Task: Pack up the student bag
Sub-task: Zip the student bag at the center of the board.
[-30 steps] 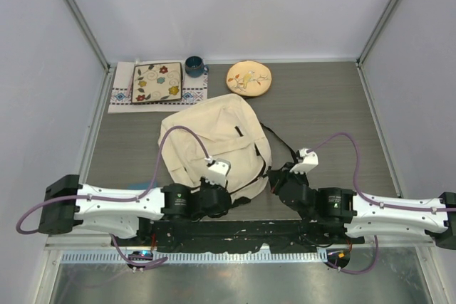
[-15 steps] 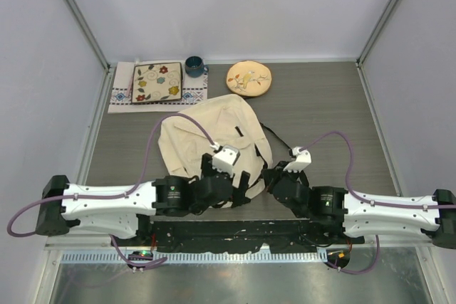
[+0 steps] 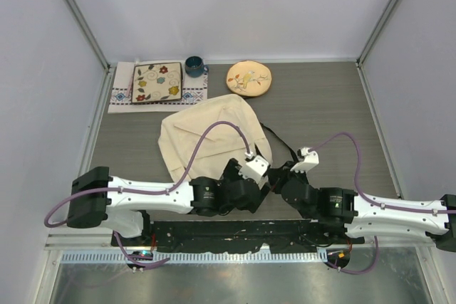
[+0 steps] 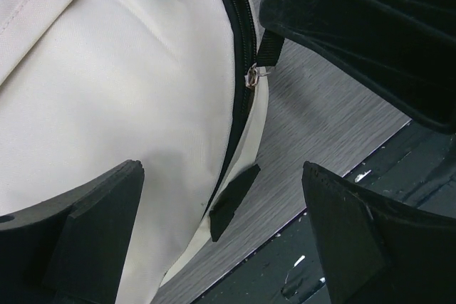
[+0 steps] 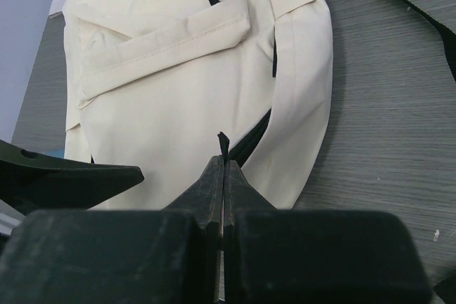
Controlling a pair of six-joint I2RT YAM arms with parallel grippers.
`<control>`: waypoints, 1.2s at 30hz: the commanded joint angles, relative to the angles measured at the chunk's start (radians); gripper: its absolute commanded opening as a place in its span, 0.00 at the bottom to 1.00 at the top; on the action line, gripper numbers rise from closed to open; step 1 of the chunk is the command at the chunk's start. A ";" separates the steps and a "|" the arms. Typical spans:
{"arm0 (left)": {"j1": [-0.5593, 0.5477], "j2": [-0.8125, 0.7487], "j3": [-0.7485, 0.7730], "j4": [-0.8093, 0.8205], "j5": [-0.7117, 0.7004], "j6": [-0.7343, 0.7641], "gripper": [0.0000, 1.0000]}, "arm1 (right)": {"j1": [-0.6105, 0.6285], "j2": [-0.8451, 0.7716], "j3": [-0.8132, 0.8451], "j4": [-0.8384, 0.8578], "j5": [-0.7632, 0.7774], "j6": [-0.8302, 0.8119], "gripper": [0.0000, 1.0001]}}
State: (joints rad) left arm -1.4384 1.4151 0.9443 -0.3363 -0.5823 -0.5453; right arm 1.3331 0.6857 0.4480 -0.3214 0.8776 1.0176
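Observation:
The student bag (image 3: 203, 129) lies flat mid-table, a cream fabric pack with black zip and straps. My left gripper (image 4: 221, 176) hangs open over the bag's near right edge (image 4: 128, 90). The black zip (image 4: 242, 48), a metal zip ring (image 4: 253, 75) and a small black tab (image 4: 231, 201) lie between its wide-apart fingers, and nothing is gripped. My right gripper (image 5: 223, 161) is shut on a thin black pull tab (image 5: 222, 142) at the bag's zip, with the cream front (image 5: 178, 69) beyond. In the top view both grippers meet at the bag's near right corner (image 3: 274, 176).
At the back stand a square floral plate (image 3: 157, 82) on a patterned cloth, a blue cup (image 3: 194, 66) and a round yellowish plate (image 3: 249, 77). The bag's black straps (image 3: 274, 140) trail to the right. The table's near edge and black rail (image 4: 320, 247) lie just under my left gripper.
My left arm has swung right along the bag's near edge to meet the right gripper, and its jaws have opened. The right gripper stays shut and has hardly moved.

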 commanded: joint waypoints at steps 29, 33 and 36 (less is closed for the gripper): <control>-0.108 0.013 -0.231 -0.029 -0.050 -0.329 0.00 | -0.270 0.115 0.052 0.140 -0.081 -0.143 0.01; -0.132 -0.011 -0.277 -0.053 -0.071 -0.416 0.00 | -0.316 0.123 0.058 0.151 -0.115 -0.180 0.01; -0.132 -0.077 -0.324 -0.052 -0.094 -0.468 0.01 | -0.319 0.132 0.051 0.165 -0.167 -0.185 0.01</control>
State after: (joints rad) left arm -1.5410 1.4006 0.7013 -0.2329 -0.7006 -0.8875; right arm 1.0489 0.8181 0.4503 -0.2317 0.6472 0.8932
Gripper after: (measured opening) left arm 0.029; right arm 0.026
